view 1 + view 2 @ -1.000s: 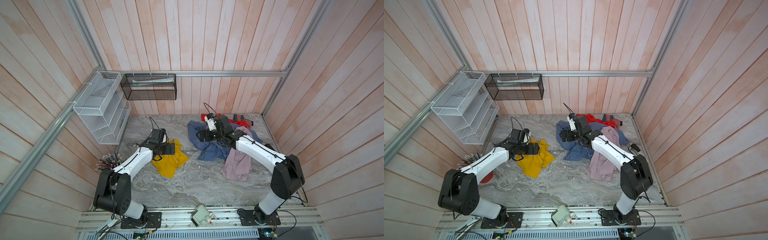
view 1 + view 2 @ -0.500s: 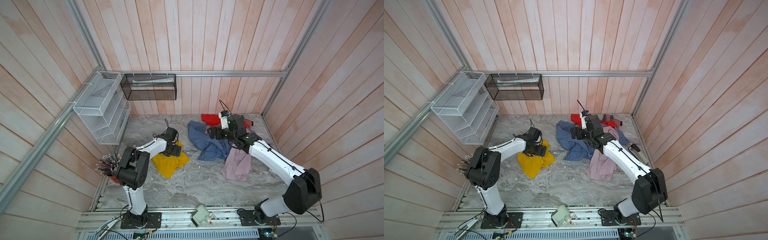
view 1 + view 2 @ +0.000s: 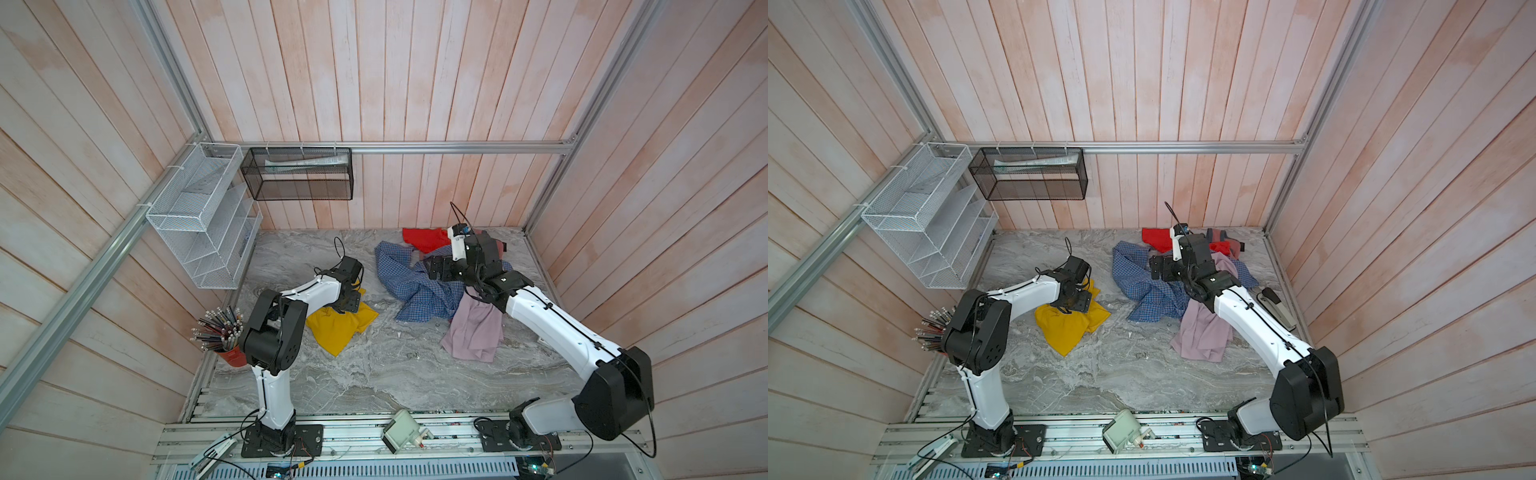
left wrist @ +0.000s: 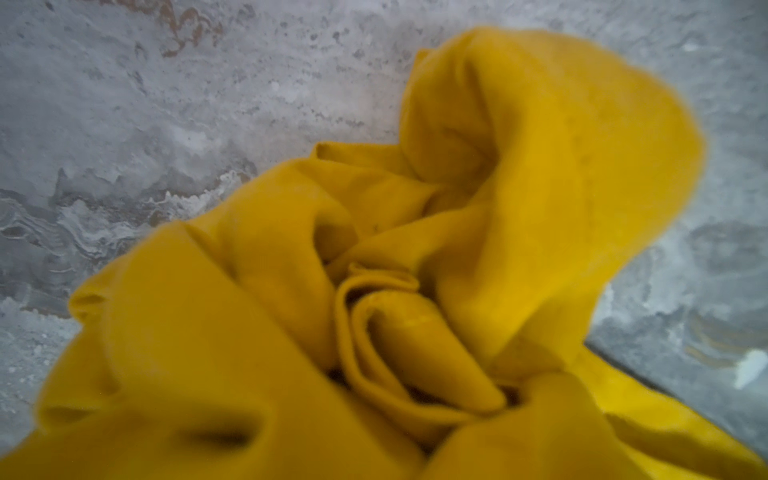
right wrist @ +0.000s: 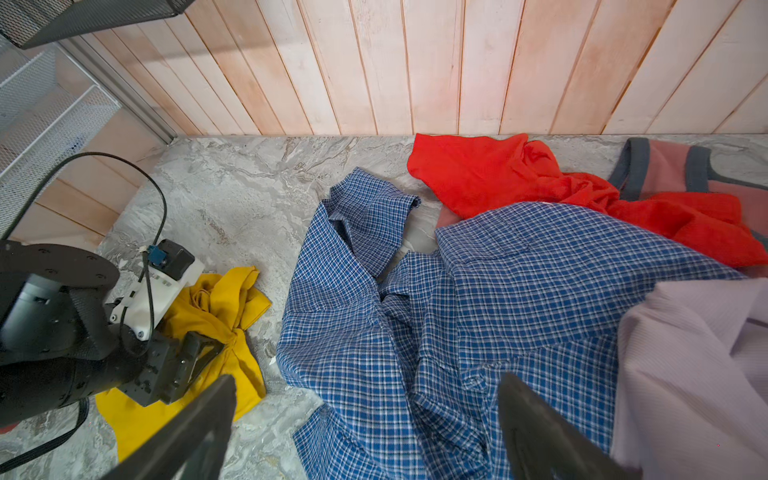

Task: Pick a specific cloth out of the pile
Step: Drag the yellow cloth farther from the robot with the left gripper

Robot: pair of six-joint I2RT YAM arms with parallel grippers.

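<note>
Right wrist view: left jaws closing on the cloth [image 5: 220, 303], right jaws spread over the pile [image 5: 498, 291], bare marble [image 5: 274, 257] between.

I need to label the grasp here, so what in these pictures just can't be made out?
- Left claw: fingertips hidden under its own body in both top views; the left wrist view shows only blurred yellow cloth, so the grip is unclear.
- Grey-and-pink piece: cut off by the right wrist view's edge, partly behind the right arm in both top views.
- Pencils: too small to count.
</note>
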